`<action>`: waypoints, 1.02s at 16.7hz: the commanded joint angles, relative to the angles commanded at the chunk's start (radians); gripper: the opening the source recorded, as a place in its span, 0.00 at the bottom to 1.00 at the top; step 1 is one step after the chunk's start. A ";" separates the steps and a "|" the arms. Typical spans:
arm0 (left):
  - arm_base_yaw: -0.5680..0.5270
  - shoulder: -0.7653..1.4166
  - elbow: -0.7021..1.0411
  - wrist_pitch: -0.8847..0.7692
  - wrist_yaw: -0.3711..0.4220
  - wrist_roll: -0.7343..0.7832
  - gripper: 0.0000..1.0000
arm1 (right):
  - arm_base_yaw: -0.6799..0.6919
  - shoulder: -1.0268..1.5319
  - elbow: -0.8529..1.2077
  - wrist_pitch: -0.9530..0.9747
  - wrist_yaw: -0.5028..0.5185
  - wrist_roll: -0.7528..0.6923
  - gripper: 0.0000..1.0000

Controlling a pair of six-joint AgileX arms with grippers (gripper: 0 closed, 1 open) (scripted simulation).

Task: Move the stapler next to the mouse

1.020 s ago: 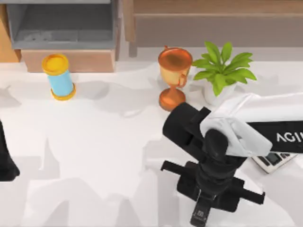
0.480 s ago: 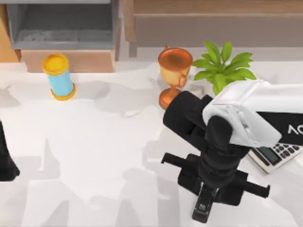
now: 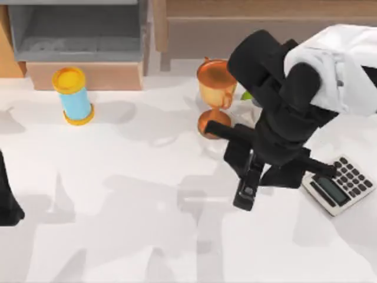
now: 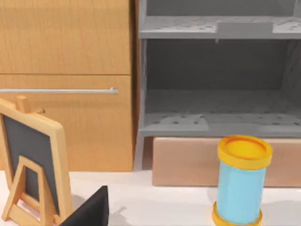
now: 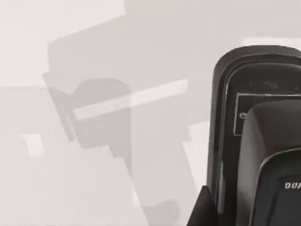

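Note:
The stapler (image 3: 245, 191), a slim black bar with a small grey mark near its lower end, hangs tilted above the white table right of centre. My right gripper (image 3: 254, 170) is shut on its upper part, with the black wrist and white arm above it. In the right wrist view the stapler (image 5: 244, 122) looms close at the edge, over bare table and shadows. The mouse is out of view. My left arm (image 3: 7, 197) stays parked at the table's left edge.
A grey calculator (image 3: 339, 186) lies just right of the stapler. A bronze trophy (image 3: 215, 88) stands behind it, with a plant leaf (image 3: 245, 95) peeking past the arm. A blue can with yellow ends (image 3: 72, 94) stands back left, before a grey shelf (image 4: 216, 94). A small chalkboard (image 4: 33, 174) stands nearby.
My right arm has risen with the stapler, carrying it away from the table's front edge towards the back. The calculator has come into full view.

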 joint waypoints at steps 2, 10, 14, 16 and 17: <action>0.000 0.000 0.000 0.000 0.000 0.000 1.00 | -0.104 0.009 0.122 -0.034 -0.025 -0.134 0.00; 0.000 0.000 0.000 0.000 0.000 0.000 1.00 | -0.631 0.298 0.582 -0.243 -0.041 -0.815 0.00; 0.000 0.000 0.000 0.000 0.000 0.000 1.00 | -0.853 0.514 0.744 -0.358 -0.012 -1.099 0.00; 0.000 0.000 0.000 0.000 0.000 0.000 1.00 | -0.907 0.603 0.816 -0.373 -0.003 -1.191 0.00; 0.000 0.000 0.000 0.000 0.000 0.000 1.00 | -0.918 0.634 0.845 -0.370 -0.002 -1.221 0.00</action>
